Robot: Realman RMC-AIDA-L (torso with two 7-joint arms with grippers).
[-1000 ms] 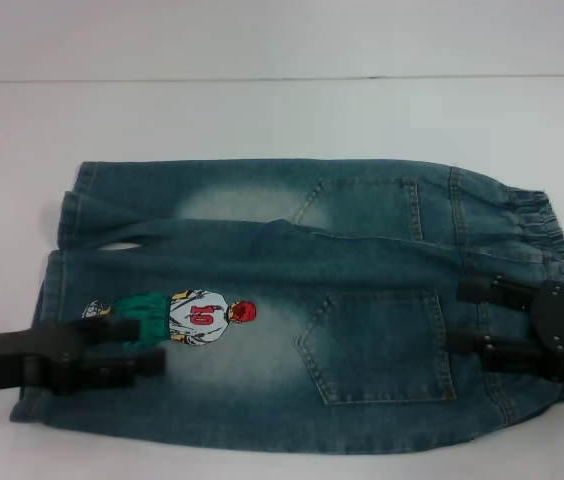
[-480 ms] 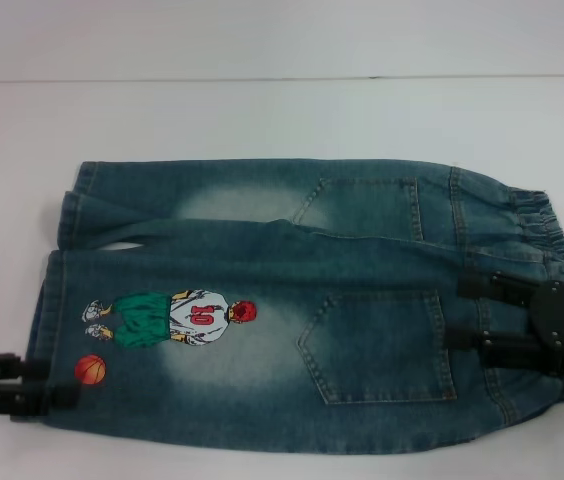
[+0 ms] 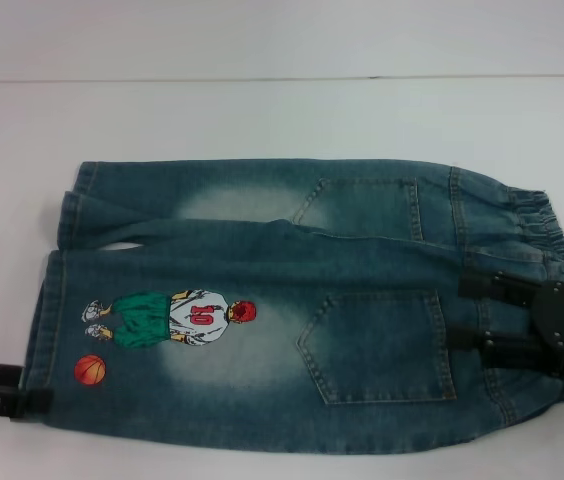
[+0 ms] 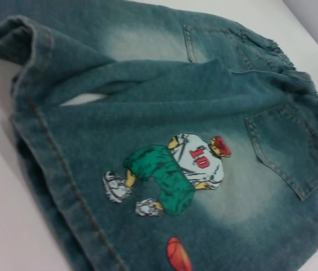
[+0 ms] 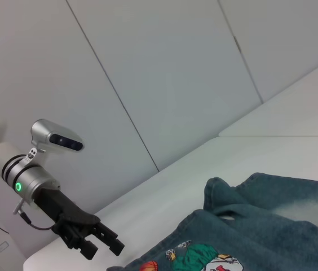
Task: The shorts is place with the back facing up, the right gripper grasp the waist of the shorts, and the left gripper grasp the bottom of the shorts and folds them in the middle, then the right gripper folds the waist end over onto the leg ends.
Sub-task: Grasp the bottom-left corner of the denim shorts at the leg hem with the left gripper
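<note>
Shorts [image 3: 292, 300]: flat on white tabletop [image 3: 262, 110], back up, pockets and basketball print showing; waistband [image 3: 542, 225] at robot's right, leg hems [image 3: 52, 290] at left. No fold yet.

Right gripper [image 3: 467, 312]: over waistband, fingers spread apart above the denim, nothing clamped.

Left gripper [image 3: 32, 385]: withdrawn within the last second from over the print to the hem's near corner; fingers wide apart, holding nothing. Likely lining up for the hem grasp.
</note>
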